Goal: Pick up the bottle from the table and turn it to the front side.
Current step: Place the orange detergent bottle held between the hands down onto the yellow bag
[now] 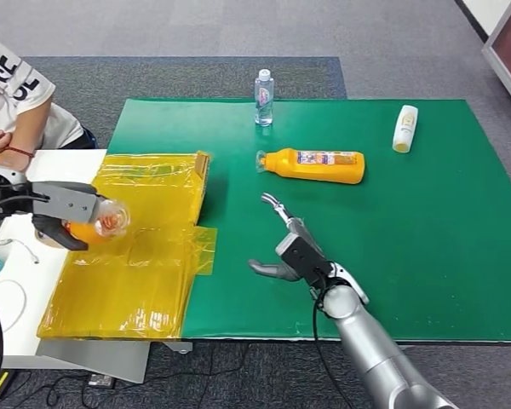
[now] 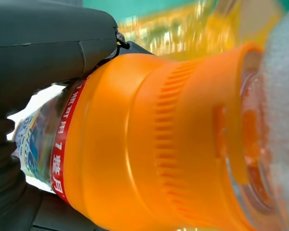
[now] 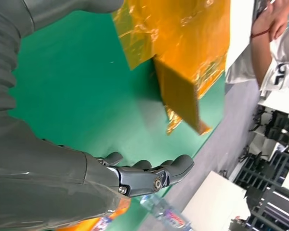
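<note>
left robot hand [image 1: 60,213] grips ribbed orange bottle [image 2: 154,144] | glossy plastic

Yellow foil-wrapped box [image 1: 152,192], water bottle [image 1: 263,97], white bottle [image 1: 405,129], seated person [image 1: 12,94]

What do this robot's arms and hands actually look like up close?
The right arm is a smooth silver tube with a black cable looping at the wrist. The right hand has a dark grey palm and slim metallic fingers. The left hand is grey with darker fingers and a ribbed grey wrist cover.
</note>
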Robot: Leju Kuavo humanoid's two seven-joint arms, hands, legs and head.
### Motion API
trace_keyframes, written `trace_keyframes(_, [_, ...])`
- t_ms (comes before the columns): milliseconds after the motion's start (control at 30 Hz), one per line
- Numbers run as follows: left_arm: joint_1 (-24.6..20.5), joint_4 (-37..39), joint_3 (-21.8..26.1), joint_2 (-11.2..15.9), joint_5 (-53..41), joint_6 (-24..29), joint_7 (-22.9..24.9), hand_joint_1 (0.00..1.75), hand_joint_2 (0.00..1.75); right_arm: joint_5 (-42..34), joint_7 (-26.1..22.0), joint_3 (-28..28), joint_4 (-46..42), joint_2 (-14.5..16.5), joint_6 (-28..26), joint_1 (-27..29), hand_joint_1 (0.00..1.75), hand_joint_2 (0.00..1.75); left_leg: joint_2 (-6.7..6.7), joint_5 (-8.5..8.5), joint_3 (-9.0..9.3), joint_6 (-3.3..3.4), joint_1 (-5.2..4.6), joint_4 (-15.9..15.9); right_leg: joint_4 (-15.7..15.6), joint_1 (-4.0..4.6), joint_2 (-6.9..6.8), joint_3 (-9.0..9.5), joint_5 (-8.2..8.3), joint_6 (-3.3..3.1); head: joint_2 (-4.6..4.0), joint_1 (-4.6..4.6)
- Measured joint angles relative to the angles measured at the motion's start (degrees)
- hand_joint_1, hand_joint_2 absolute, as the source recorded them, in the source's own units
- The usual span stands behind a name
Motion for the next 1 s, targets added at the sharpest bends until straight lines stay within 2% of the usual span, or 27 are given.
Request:
trace_keyframes(267, [1.6, 6.2, -4.7, -2.3, 0.4, 1.6, -2.2, 1.75, 1.75, 0.0, 0.1, 0.6, 1.2, 1.0, -0.1, -0.6, 0.00, 1.75, -0.01, 0.03, -0.16, 0.03, -0.03, 0.0, 0.0, -0.04, -0.01, -0.11, 0.05, 0.04, 0.00, 0.01])
trace_keyframes(433, [6.6, 12.9, -4.9, -4.5, -1.5, 8.8, -10.1, 1.75, 1.75, -0.2, 0.5, 0.9, 0.7, 1.3, -0.2, -0.4, 0.00, 1.75, 0.01, 0.04, -0.16, 0.01, -0.04, 0.0, 0.0, -0.04, 0.01, -0.17, 0.07, 0.01, 0.00, 0.00])
trace_keyframes(533, [9.5, 15.7, -2.7, -5.4, -2.6, 15.0, -11.9, 1.75, 1.75, -0.5, 0.8, 0.9, 0.0, 1.3, -0.4, 0.3, 0.00, 1.75, 0.01, 0.04, -0.11, 0.00, -0.04, 0.0, 0.0, -0.05, 0.01, -0.16, 0.05, -0.02, 0.00, 0.00])
trace_keyframes(600, [12.0, 17.0, 0.5, -6.2, -3.1, 18.6, -13.3, 1.75, 1.75, -0.7, 1.0, 0.9, -0.4, 1.2, -0.6, 0.9, 0.00, 1.75, 0.01, 0.05, -0.10, -0.01, -0.04, 0.0, 0.0, -0.05, 0.00, -0.17, 0.03, -0.04, 0.00, -0.01])
trace_keyframes(700, [16.3, 17.6, 8.9, -7.4, -3.4, 19.9, -16.7, 1.75, 1.75, -0.8, 1.1, 0.9, -1.1, 1.1, -0.8, 2.1, 0.00, 1.75, -0.09, 0.10, -0.08, 0.06, -0.04, 0.0, 0.0, -0.06, -0.19, -0.10, -0.02, 0.02, 0.00, -0.01])
trace_keyframes(833, [21.5, 16.2, 21.6, -9.3, -4.3, 16.6, -18.2, 1.75, 1.75, -0.8, 1.4, 0.9, -2.1, 1.0, -0.9, 2.8, 0.00, 1.75, -0.30, 0.16, -0.08, 0.15, -0.05, 0.0, 0.0, -0.06, -0.47, 0.07, -0.04, 0.06, 0.00, 0.02])
trace_keyframes(1000, [26.3, 13.4, 31.3, -10.7, -4.3, 12.0, -19.9, 1.75, 1.75, -0.8, 1.7, 0.9, -2.9, 0.9, -0.9, 3.2, 0.00, 1.75, -0.17, 0.16, -0.09, 0.14, -0.11, 0.0, 0.0, -0.13, -0.22, -0.06, 0.20, 0.06, 0.00, 0.01])
